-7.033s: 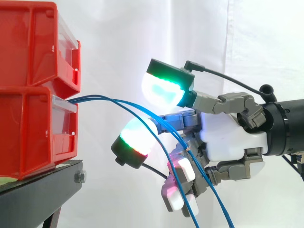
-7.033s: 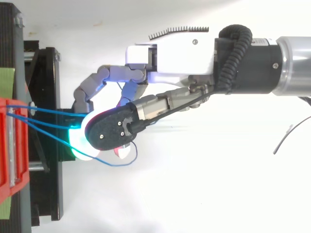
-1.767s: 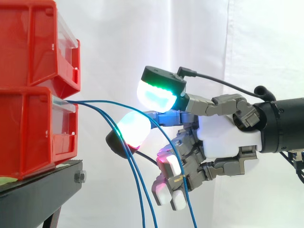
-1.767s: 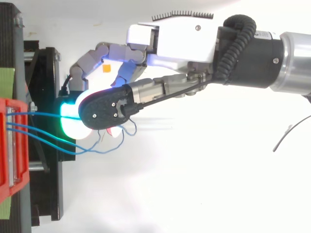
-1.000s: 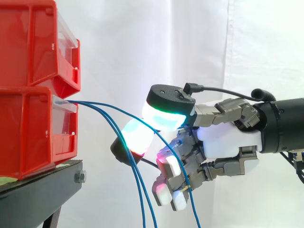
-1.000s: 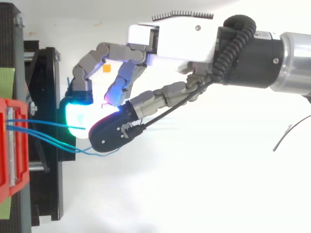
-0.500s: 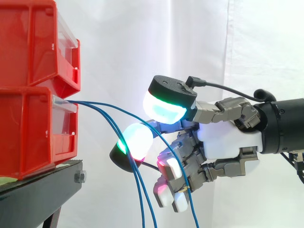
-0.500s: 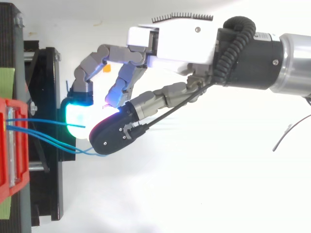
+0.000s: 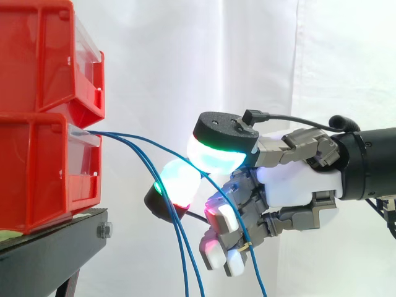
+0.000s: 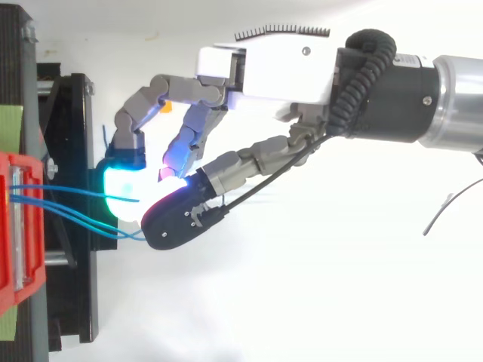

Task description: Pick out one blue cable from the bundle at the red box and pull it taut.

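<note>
Over the last half second the hand's [image 9: 297,185] thumb has dipped lower, bringing its green-glowing pad [image 9: 219,154] close over the white and green pad of the finger beneath it. The bins and the stand have stayed put.

Two red bins are stacked at the left on one black stand [image 9: 55,253], in front of a white curtain [image 9: 185,62]. The upper bin [image 9: 37,62] sits directly on the lower bin [image 9: 37,173].

Three blue cables [image 9: 108,133] come out together from the front of the lower bin and fan apart toward the hand. Two of them droop in an arc and hang down between the stand and the hand. The third cable [image 10: 75,191] runs on to the hand, passes between the thumb pad and the finger pad, then falls across the curled lower fingers and out of the bottom of the side view. It sags rather than running straight.

The hand reaches in from the right, level with the lower bin and apart from it. Its fingers are curled, and thumb and finger appear to be closed on that single cable.

A small yellowish mark sits on this cable by the lowest fingers, too small to read. From above, two green patches [image 10: 9,124] show on the stand beside the bins.
</note>
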`<state>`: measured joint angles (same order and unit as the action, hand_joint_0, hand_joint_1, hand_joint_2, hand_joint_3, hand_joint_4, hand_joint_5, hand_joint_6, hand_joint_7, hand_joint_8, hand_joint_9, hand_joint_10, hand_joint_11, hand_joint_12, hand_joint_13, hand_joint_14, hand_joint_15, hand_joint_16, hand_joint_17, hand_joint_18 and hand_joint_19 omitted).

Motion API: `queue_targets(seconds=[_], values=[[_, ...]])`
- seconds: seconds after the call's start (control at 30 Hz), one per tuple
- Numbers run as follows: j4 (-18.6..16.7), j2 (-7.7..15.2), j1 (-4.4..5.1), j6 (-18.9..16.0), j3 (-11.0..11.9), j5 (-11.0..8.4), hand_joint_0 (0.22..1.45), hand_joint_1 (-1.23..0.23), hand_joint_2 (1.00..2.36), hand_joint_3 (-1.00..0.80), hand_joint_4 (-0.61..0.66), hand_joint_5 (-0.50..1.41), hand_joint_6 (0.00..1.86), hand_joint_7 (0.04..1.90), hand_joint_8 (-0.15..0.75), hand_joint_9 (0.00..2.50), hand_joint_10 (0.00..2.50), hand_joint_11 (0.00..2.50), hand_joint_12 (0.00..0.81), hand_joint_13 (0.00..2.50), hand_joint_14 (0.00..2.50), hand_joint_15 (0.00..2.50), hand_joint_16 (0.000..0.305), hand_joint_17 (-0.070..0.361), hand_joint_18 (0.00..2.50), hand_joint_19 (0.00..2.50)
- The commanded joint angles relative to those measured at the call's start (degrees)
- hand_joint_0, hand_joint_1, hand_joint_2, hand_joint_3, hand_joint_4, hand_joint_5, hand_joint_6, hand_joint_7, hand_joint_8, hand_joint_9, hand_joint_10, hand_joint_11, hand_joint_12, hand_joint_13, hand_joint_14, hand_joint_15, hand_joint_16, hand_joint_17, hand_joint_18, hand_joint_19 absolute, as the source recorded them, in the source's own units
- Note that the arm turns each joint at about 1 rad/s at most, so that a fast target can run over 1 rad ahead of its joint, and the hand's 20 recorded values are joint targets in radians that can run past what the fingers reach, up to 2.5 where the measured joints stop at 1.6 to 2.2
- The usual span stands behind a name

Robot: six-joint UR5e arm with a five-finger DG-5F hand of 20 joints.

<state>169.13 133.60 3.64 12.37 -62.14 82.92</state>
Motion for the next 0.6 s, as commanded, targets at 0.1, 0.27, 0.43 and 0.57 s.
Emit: queue_targets(seconds=[0.1,0.27,0.43,0.57], values=[[-1.35,-0.01,-0.04,-0.51,-0.09,0.04,0.61,-0.75,1.02,-0.32,-0.03,-0.14,0.93,0.84,0.233,1.20,0.03,0.78,0.347,1.00,0.02,0.56,0.052,0.118,0.79,0.73],[-1.52,0.08,-0.04,-2.35,-0.26,0.40,0.61,-0.74,1.01,-0.35,-0.02,-0.14,0.93,0.83,0.236,1.20,0.03,0.78,0.349,1.00,0.02,0.56,0.052,0.118,0.79,0.74],[-1.52,0.08,0.05,-3.67,-0.35,0.84,0.59,-0.72,1.01,-0.40,0.00,-0.14,0.92,0.83,0.237,1.20,0.03,0.76,0.350,1.00,0.02,0.56,0.053,0.119,0.78,0.74],[-1.52,0.08,0.05,-4.29,-0.35,0.92,0.58,-0.69,1.00,-0.45,0.00,-0.14,0.92,0.80,0.235,1.20,0.03,0.76,0.354,1.00,0.02,0.56,0.053,0.120,0.78,0.74]])
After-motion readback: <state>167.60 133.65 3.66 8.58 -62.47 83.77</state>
